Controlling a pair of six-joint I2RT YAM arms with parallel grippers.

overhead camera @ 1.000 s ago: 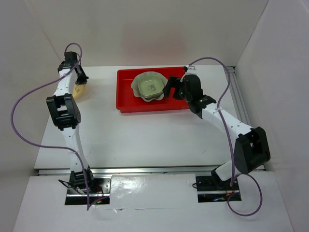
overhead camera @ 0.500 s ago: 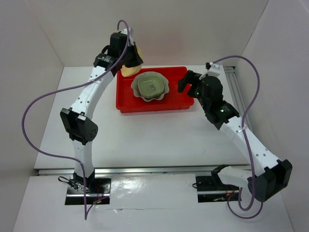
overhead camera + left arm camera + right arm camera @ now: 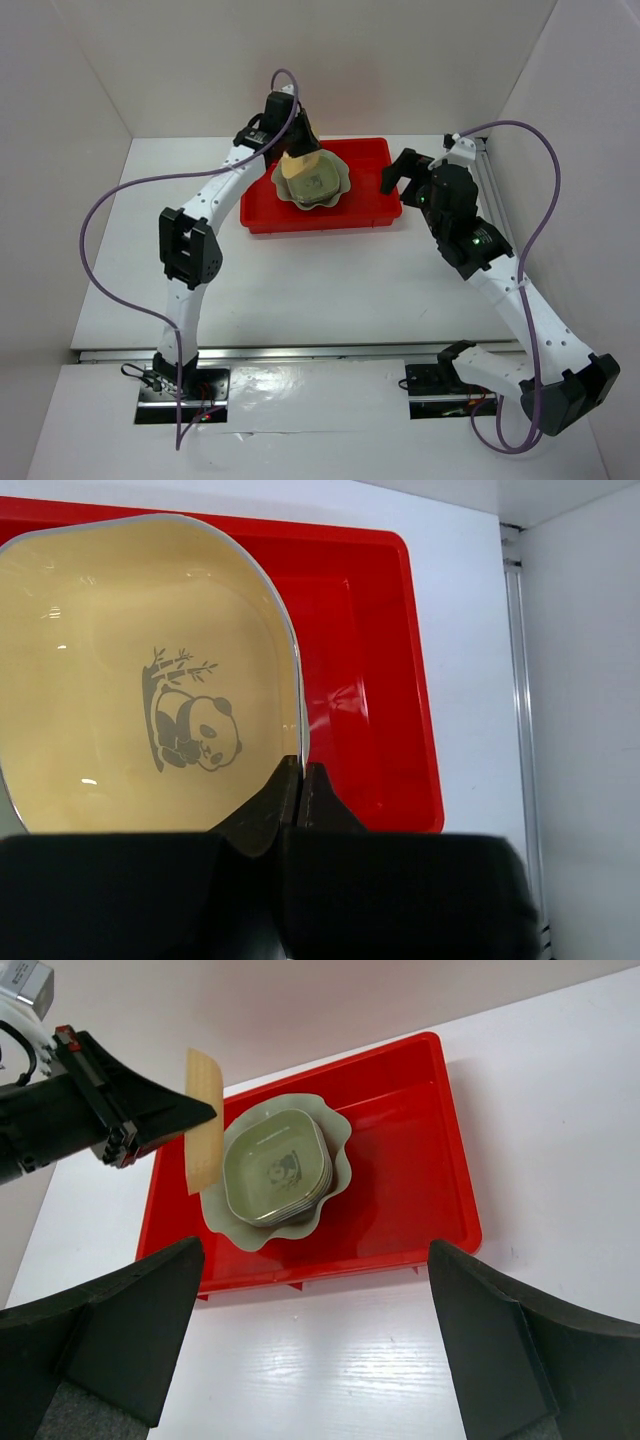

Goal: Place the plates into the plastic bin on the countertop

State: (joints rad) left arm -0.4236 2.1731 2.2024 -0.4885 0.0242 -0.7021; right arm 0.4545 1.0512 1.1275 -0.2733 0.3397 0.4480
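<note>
The red plastic bin (image 3: 370, 205) lies at the back of the white countertop (image 3: 300, 285). In it a large pale-green scalloped dish (image 3: 228, 1228) holds a stack of small rounded-square dishes with a light green one (image 3: 278, 1165) on top. My left gripper (image 3: 295, 148) is shut on the rim of a yellow-orange panda dish (image 3: 130, 690) and holds it tilted on edge above the stack; the dish also shows in the top view (image 3: 303, 165) and the right wrist view (image 3: 202, 1120). My right gripper (image 3: 398, 178) is open and empty, raised at the bin's right end.
White walls close in the left, back and right sides. A metal rail (image 3: 495, 215) runs along the right edge of the counter. The bin's right half (image 3: 400, 1160) is bare red floor. The arm bases (image 3: 180, 385) sit at the near edge.
My left gripper has carried the yellow-orange dish from the counter's far left corner rightwards to above the stack in the bin. My right gripper has pulled back from the stack to the bin's right end.
</note>
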